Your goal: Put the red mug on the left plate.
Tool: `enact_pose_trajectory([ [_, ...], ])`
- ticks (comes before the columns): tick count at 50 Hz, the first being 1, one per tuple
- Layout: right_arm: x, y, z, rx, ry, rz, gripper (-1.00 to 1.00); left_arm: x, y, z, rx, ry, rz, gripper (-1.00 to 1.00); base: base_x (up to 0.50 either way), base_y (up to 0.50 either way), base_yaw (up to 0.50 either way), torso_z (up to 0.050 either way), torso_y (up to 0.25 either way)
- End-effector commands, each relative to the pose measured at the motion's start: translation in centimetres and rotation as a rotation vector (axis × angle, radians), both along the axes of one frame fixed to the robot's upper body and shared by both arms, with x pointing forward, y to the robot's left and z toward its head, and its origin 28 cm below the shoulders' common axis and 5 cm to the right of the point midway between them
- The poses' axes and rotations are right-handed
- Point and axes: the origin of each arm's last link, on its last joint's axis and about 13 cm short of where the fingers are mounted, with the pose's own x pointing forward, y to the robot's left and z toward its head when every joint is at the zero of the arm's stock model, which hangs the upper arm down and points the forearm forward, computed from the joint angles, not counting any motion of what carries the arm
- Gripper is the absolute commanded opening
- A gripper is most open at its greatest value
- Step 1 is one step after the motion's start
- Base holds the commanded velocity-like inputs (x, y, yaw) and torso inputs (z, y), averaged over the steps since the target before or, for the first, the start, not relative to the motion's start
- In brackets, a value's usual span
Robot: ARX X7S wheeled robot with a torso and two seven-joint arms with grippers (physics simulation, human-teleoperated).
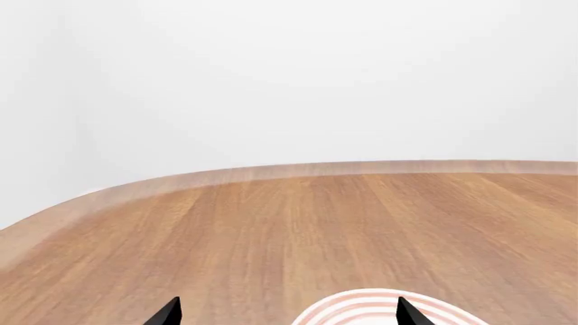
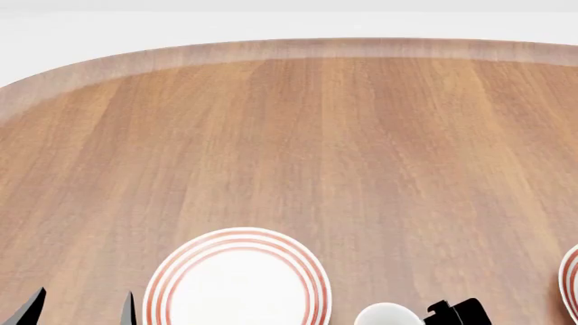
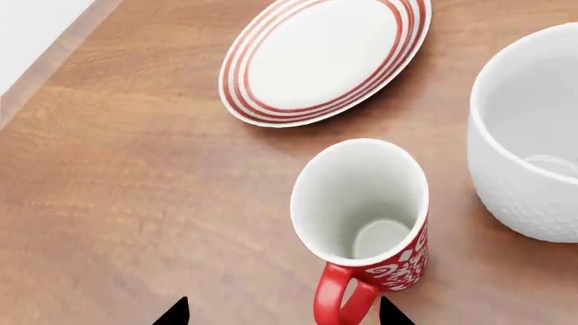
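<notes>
Our right gripper (image 3: 281,313) shows only as two dark fingertips at the edge of its wrist view, standing apart with nothing between them, so we read it as open and holding nothing. The red mug (image 3: 366,223) stands upright on the worktop (image 3: 135,203) just ahead of this gripper, a little toward one fingertip rather than centred in the gap. Its loop handle points back toward the gripper and ends close beside that fingertip; we cannot tell whether the two touch. We look down into the mug's white inside, with the white swirl pattern showing on the red wall near the handle.

Beyond the mug, farther from the right gripper, lies the left plate (image 3: 325,57), white with thin red rings, flat on the worktop and apart from the mug. A larger white mug (image 3: 532,142) stands beside the red mug, near it but with a strip of wood between them.

Our left gripper (image 1: 289,313) also shows two dark tips spread wide with nothing held. The ringed plate lies just ahead of it, partly behind one tip.

In the head view the plate sits between the two grippers, and the rim of a second plate (image 2: 570,281) shows out beyond the right gripper.
</notes>
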Motion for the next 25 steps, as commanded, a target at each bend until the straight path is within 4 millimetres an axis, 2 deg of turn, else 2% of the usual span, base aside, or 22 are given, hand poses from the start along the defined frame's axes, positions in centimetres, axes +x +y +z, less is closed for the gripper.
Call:
enact_pose_trajectory([
  [1, 0.6, -0.5, -0.3, 0.02, 0.011, -0.03, 1.0, 0.0, 0.0, 0.0, 0.002, 0.0, 0.0, 1.0, 0.0, 0.0, 0.0, 0.0, 0.0],
  [25, 1.7, -0.5, -1.5, 0.013, 0.056, -0.059, 1.0, -0.1, 0.1, 0.1, 0.002, -0.007, 0.006, 1.0, 0.0, 0.0, 0.0, 0.0, 0.0],
])
